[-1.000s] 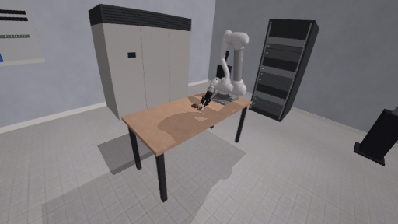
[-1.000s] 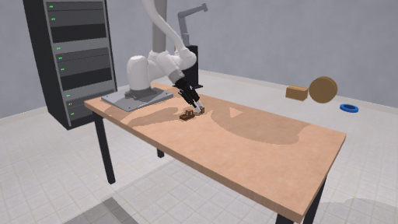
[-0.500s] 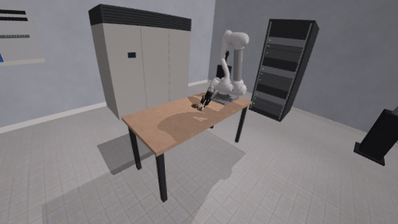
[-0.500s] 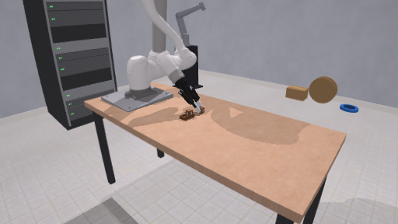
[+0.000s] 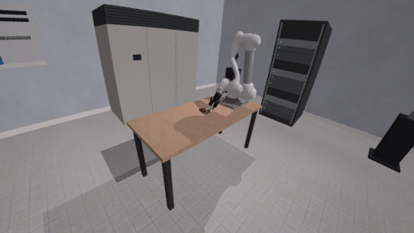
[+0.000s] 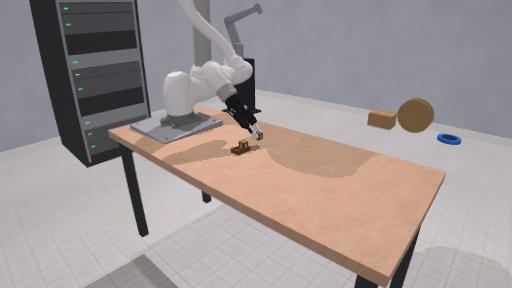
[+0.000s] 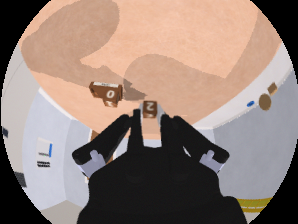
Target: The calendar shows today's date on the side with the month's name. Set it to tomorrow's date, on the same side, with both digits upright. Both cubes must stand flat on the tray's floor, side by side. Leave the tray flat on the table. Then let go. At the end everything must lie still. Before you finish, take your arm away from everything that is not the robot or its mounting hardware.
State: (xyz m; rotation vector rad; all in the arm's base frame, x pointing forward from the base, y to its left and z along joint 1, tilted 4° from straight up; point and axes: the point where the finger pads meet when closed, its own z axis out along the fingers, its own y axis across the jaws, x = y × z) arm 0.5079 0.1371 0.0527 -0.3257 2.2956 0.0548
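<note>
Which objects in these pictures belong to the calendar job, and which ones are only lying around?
Belong to the job:
- tray on the table, one cube in it
- second cube, held lifted in the gripper

Only lying around:
- brown box, brown disc and blue ring on the floor
- server rack
- cabinet

our white arm rises from its mounting, folds back down at the elbow and reaches forward and downward, with the black wrist section sloping toward the work surface. our gripper points down at a slant, and in the wrist view its two black fingers converge toward the tips. the fingers are closed on a small cube, which we hold at the fingertips, lifted off the surface.
</note>
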